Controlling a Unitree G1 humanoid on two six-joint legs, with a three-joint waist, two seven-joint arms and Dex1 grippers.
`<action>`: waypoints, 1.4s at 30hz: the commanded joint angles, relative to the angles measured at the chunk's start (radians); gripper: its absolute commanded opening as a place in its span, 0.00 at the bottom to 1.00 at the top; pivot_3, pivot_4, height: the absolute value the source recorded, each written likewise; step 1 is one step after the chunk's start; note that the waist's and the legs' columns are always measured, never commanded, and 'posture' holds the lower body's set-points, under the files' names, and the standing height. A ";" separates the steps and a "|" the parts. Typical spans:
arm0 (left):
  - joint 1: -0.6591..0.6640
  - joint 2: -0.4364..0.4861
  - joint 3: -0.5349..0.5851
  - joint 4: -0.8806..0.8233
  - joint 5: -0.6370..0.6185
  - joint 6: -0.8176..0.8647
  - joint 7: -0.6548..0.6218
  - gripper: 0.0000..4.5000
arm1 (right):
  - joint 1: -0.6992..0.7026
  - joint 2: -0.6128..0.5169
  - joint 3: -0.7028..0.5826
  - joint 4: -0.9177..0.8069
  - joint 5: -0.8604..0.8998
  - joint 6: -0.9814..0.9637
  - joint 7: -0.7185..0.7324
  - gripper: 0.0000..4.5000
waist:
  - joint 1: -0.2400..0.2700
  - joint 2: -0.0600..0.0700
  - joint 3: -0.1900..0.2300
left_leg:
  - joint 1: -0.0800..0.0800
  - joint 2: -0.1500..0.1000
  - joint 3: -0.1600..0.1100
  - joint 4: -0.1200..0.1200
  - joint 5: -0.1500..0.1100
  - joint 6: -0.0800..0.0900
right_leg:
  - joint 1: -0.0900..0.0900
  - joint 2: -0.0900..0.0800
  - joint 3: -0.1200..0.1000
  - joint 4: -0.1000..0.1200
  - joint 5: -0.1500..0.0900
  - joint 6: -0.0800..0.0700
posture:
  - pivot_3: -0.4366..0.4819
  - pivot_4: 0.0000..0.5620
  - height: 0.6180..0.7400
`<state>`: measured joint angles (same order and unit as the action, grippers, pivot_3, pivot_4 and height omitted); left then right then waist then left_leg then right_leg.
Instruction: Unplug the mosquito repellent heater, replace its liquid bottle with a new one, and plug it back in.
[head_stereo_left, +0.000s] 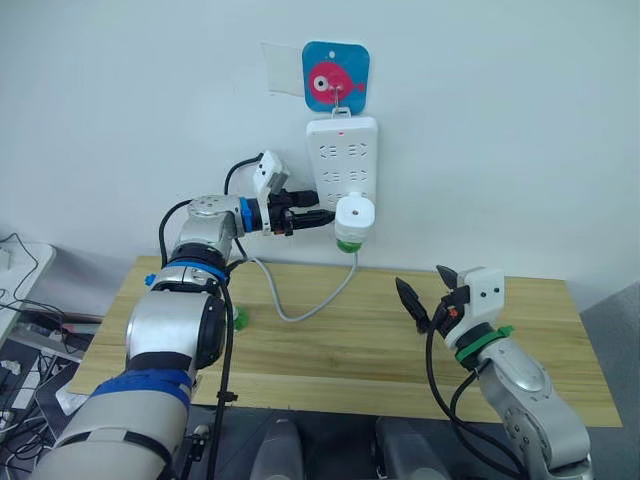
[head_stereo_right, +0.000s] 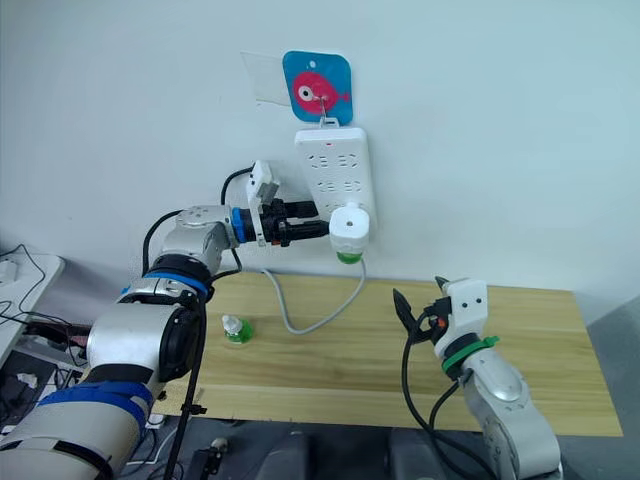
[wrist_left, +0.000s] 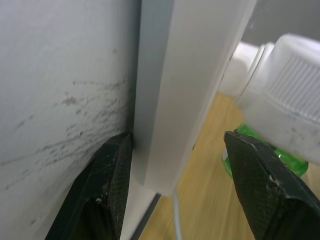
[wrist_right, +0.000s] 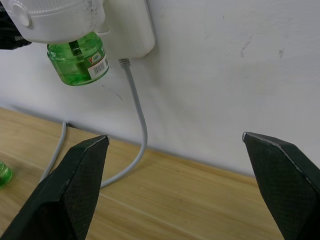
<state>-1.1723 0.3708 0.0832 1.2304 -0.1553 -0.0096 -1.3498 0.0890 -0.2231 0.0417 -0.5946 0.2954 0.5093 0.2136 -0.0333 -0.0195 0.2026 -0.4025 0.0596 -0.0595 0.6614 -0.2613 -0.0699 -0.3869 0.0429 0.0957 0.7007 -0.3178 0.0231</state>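
Nearest, low on the right, the right gripper hovers above the wooden table with its two black fingers spread wide and nothing between them; it touches nothing.

Farther off, on the left part of the table, stands one small green liquid bottle, upright and by itself. A grey cable loops across the tabletop and climbs to the wall.

At the far wall, the left gripper reaches out level toward the right, its fingers apart. In the left wrist view one finger lies against the wall beside the edge of the power strip, and the other sits just beside the heater; whether they actually press on either cannot be told.

One mosquito repellent heater is plugged into the lower end of the single white power strip, which hangs upright from a hook on a blue fish plaque. The heater's long axis runs vertically: white body on top, a second green bottle hanging below it, pointing down toward the table.
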 joint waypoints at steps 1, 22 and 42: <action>-0.057 -0.012 0.008 -0.031 -0.016 0.050 -0.051 0.66 | -0.008 -0.003 -0.013 -0.042 0.003 -0.007 0.000 1.00 | 0.001 -0.001 0.002 | 0.000 0.000 0.000 0.000 0.000 0.000 | 0.000 0.000 0.000 0.000 0.000 0.000 | 0.39 0.39 1.00; -0.079 -0.064 0.027 -0.091 -0.041 0.155 -0.128 0.35 | -0.049 0.042 -0.011 -0.091 0.040 0.060 -0.022 1.00 | 0.007 0.000 0.015 | -0.005 -0.002 -0.007 0.002 0.001 -0.002 | -0.001 -0.002 -0.007 0.000 0.000 0.000 | 0.36 0.42 1.00; -0.075 -0.090 0.030 -0.072 -0.024 0.101 -0.067 0.31 | -0.268 0.144 0.065 -0.265 0.041 0.358 -0.229 1.00 | -0.002 0.000 0.015 | -0.008 -0.010 -0.012 0.002 0.003 -0.004 | -0.001 -0.010 -0.010 -0.001 0.001 0.002 | 0.32 0.40 1.00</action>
<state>-1.2047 0.3005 0.1157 1.1776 -0.1760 0.0982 -1.4404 -0.1482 -0.0937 0.0820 -0.7978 0.3330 0.8410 0.0129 -0.0355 -0.0195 0.2176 -0.4104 0.0487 -0.0722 0.6631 -0.2581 -0.0737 -0.3880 0.0325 0.0851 0.7001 -0.3171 0.0249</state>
